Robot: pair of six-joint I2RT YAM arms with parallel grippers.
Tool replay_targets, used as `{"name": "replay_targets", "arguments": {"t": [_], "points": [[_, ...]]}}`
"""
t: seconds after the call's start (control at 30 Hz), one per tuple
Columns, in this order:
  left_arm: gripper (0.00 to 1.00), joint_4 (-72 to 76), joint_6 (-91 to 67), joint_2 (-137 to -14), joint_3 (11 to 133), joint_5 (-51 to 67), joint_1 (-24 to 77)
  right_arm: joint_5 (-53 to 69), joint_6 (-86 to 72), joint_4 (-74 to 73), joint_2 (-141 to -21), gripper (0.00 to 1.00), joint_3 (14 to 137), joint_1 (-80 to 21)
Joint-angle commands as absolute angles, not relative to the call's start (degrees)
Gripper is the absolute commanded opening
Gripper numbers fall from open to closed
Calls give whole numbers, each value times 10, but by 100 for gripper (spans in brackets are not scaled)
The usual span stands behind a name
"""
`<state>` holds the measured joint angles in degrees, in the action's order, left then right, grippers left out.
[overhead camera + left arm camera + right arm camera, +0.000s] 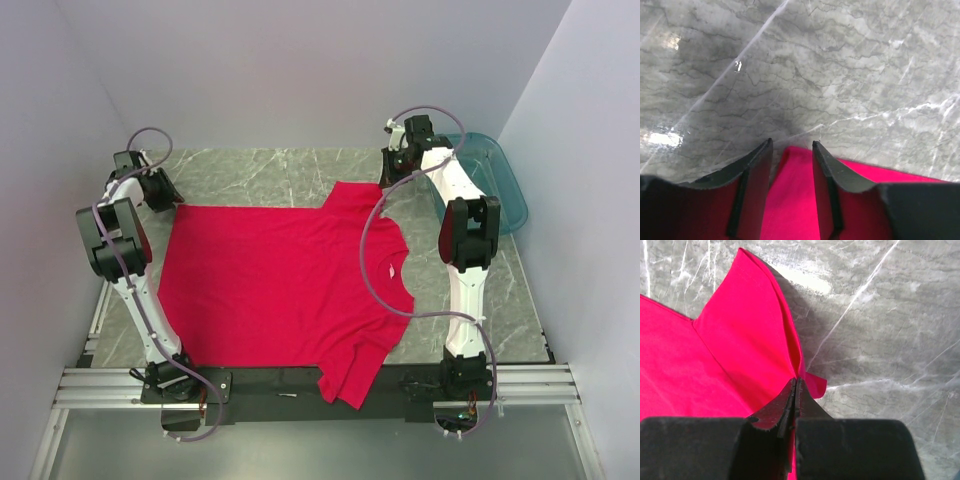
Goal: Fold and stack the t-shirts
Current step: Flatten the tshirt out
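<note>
1 red t-shirt [270, 285] lay flat on the marble desk [260, 170], its near sleeve over the front edge. White neck label [388, 272], no writing readable. Left hand [792, 145] had fingers apart, straddling a hem corner. Right hand [796, 382] was clamped on the far sleeve's edge. Bare desk lay beyond, with a teal bin [495, 185] far right.

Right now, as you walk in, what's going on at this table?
Two robot arms work a red t-shirt spread flat on the table. The right end effector is shut on the edge of the far sleeve. The left end effector sits at the far hem corner, jaws apart with fabric between them. Nothing is folded yet.
</note>
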<state>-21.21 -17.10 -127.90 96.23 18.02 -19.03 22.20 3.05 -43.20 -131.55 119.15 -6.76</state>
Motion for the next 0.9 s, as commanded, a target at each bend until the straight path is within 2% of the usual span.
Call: {"name": "replay_targets", "arguments": {"t": [0.0,0.47,0.87], "points": [[43,-276,-141,-1312,963,157,-182,230,35,-428,-1285,0,1196,-66],[37,-330,-120,-1317,965,50,-146,240,33,-435,-1287,0,1203,-66],[18,-376,-112,-1330,998,2,-103,242,32,-438,-1281,0,1202,-65]]}}
